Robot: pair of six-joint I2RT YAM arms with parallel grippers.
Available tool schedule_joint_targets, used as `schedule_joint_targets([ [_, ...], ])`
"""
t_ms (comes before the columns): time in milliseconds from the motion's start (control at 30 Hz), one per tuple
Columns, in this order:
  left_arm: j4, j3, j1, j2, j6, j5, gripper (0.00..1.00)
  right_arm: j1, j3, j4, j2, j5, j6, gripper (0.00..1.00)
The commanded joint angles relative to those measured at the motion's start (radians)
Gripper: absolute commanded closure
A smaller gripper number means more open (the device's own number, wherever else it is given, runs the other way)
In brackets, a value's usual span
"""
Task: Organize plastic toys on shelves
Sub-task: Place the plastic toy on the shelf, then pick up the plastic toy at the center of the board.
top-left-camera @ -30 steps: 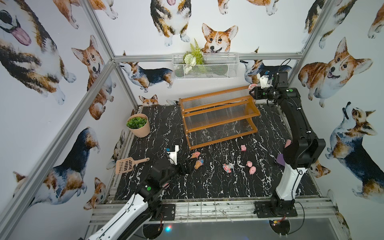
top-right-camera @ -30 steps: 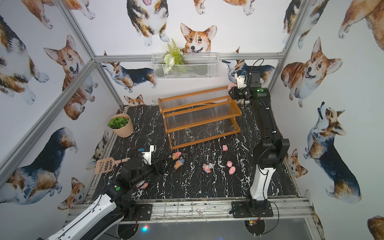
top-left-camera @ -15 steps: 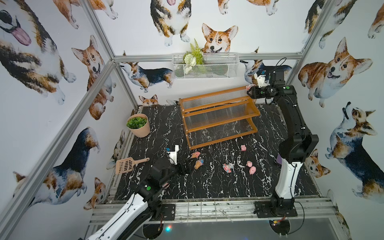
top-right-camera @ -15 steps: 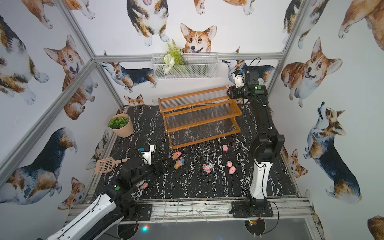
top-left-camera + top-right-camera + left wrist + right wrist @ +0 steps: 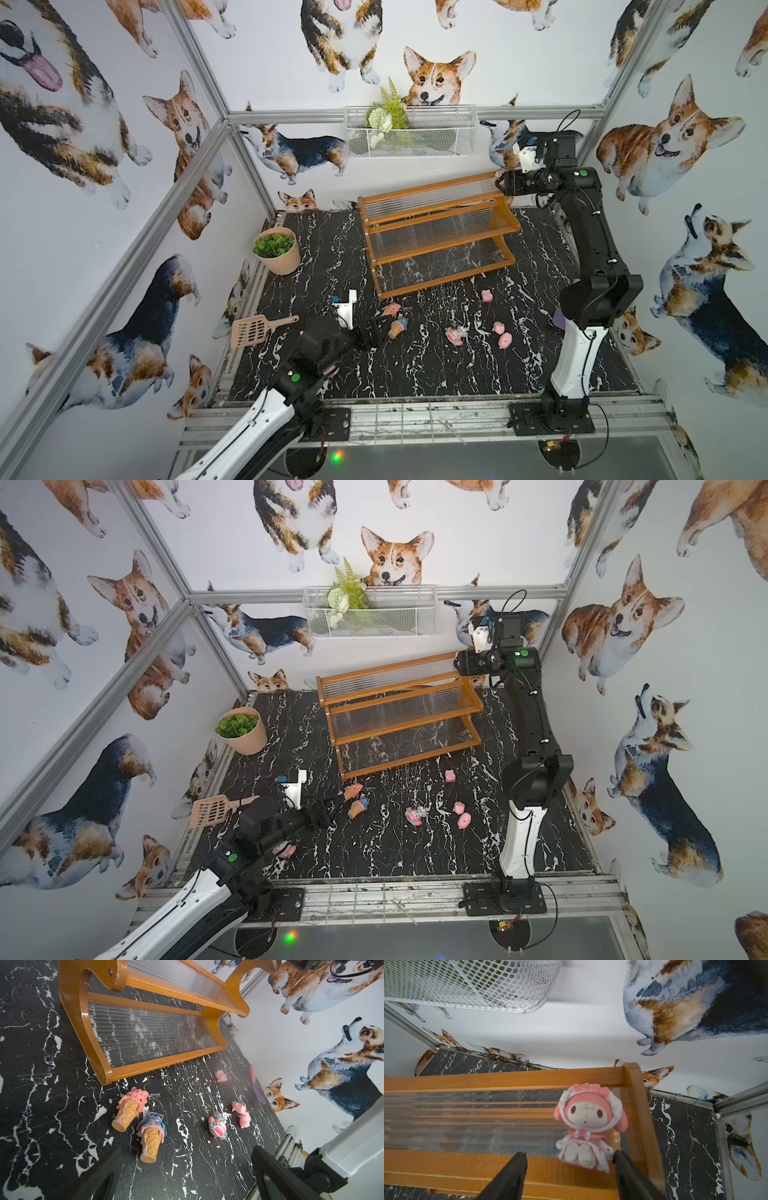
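- Right gripper (image 5: 569,1154): jaws apart, gripping nothing. The pink-and-white doll figurine (image 5: 588,1124) sits upright between them, lower centre-right of the frame, on the end of the top tier of the shelves (image 5: 508,1079). It is close to one finger and well clear of the other.
- Left gripper (image 5: 186,1150): wide open and empty, low over the worktop (image 5: 41,1064).
- Two ice-cream cones (image 5: 151,1138) lie just ahead, left of its midline, with their flat tan ends nearest. The left arm is judged the nearer for this pick.
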Motion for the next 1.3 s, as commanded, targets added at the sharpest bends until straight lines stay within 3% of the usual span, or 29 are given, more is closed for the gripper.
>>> schedule_joint_targets([
  [0, 0.004, 0.015, 0.001, 0.001, 0.008, 0.001, 0.0, 0.001, -0.01, -0.012, -0.062, -0.024, -0.003, 0.24],
  [133, 0.027, 0.017, 0.001, 0.004, -0.011, 0.017, 0.0, 0.001, -0.085, -0.002, -0.165, -0.025, 0.02, 0.26],
  [200, 0.06, 0.013, 0.001, 0.018, -0.032, 0.045, 0.0, 0.001, -0.217, 0.057, -0.275, -0.049, 0.045, 0.28],
  [433, 0.223, 0.019, -0.042, 0.153, -0.101, 0.169, 0.04, 0.001, -0.969, 0.597, -0.815, -0.261, 0.383, 0.24],
  [567, 0.211, 0.059, -0.164, 0.262, -0.045, 0.08, 0.05, 0.025, -1.319, 0.815, -1.033, -0.38, 0.606, 0.25],
  [767, 0.07, 0.203, -0.386, 0.489, 0.113, -0.154, 0.11, 0.137, -1.711, 0.822, -1.247, -0.32, 0.621, 0.26],
  [867, 0.028, 0.287, -0.453, 0.646, 0.152, -0.198, 0.15, 0.137, -1.879, 0.828, -1.344, -0.278, 0.634, 0.26],
  [967, 0.06, 0.337, -0.513, 0.773, 0.12, -0.236, 0.17, 0.136, -1.978, 0.813, -1.417, -0.245, 0.637, 0.25],
  [1100, 0.096, 0.392, -0.599, 0.9, -0.012, -0.358, 0.2, 0.134, -2.047, 0.807, -1.462, -0.228, 0.635, 0.25],
  [1267, 0.005, 0.531, -0.668, 1.046, 0.048, -0.476, 0.19, 0.127, -2.074, 0.785, -1.499, -0.225, 0.607, 0.24],
])
